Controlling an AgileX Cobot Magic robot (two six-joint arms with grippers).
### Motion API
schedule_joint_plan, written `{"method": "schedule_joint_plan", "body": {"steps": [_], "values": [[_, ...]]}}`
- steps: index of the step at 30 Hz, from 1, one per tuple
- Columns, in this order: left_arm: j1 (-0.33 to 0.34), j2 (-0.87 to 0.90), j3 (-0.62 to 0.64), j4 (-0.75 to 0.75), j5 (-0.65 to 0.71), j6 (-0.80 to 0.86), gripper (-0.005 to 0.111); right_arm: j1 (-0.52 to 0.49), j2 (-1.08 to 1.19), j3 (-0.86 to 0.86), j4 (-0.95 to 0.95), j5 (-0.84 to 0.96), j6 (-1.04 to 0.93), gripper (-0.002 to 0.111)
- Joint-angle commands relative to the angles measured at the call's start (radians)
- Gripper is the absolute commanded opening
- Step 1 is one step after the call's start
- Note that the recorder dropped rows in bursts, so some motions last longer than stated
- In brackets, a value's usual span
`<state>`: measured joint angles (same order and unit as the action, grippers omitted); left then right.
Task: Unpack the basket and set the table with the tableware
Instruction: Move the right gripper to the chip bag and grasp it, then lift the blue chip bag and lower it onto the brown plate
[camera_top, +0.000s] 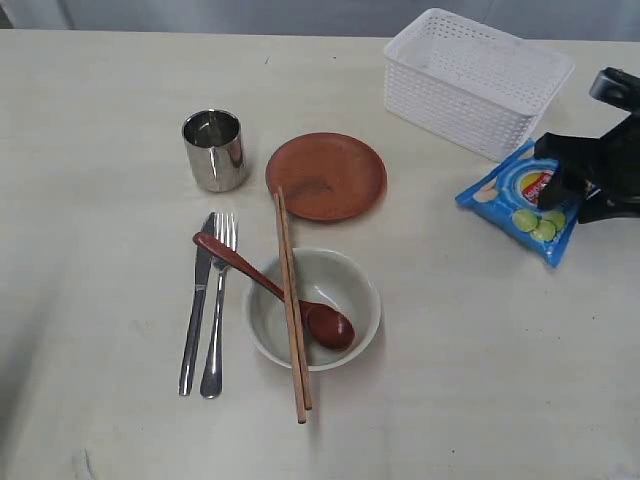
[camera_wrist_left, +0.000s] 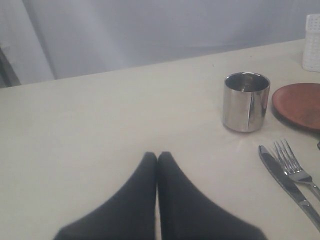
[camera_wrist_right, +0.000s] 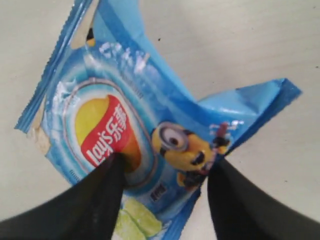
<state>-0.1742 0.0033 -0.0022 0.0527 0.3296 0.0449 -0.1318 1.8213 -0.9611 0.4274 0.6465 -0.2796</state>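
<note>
One white lattice-walled basket (camera_top: 450, 105)

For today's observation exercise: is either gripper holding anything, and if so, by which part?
Nothing is held. The left gripper is shut and empty; the right gripper stands open astride one end of the snack packet.

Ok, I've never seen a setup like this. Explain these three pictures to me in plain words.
It is a robot with two arms, each ending in a two-fingered hand. One picture overlooks the whole table; the other two come from cameras on the wrists. Laid out: a steel cup, brown plate, knife, fork, a bowl with a spoon in it and chopsticks across it, plus a white basket. The left hand is shut, holding nothing; the right hand is open over a blue snack packet.
</note>
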Motion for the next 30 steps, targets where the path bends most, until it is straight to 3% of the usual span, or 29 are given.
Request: {"method": "schedule_joint_plan", "body": {"steps": [1, 5, 6, 20, 26, 30], "values": [[0.002, -0.003, 0.002, -0.002, -0.008, 0.0, 0.0, -0.006, 0.001, 0.003, 0.016, -0.007, -0.049, 0.029], [0.002, -0.003, 0.002, -0.002, -0.008, 0.0, 0.0, -0.006, -0.001, 0.003, 0.016, 0.019, -0.049, 0.002], [0.002, -0.003, 0.002, -0.002, -0.008, 0.0, 0.0, -0.006, -0.003, 0.003, 0.019, 0.025, -0.049, 0.0], [0.002, -0.003, 0.002, -0.002, -0.008, 0.0, 0.0, 0.019, -0.184, 0.003, 0.19, 0.18, -0.131, 0.0], [0.002, -0.003, 0.002, -0.002, -0.008, 0.0, 0.0, 0.173, -0.244, 0.003, 0.203, 0.19, -0.143, 0.0], [0.002, -0.003, 0.002, -0.002, -0.008, 0.0, 0.0, 0.303, -0.242, 0.003, 0.203, 0.076, -0.109, 0.0]]}}
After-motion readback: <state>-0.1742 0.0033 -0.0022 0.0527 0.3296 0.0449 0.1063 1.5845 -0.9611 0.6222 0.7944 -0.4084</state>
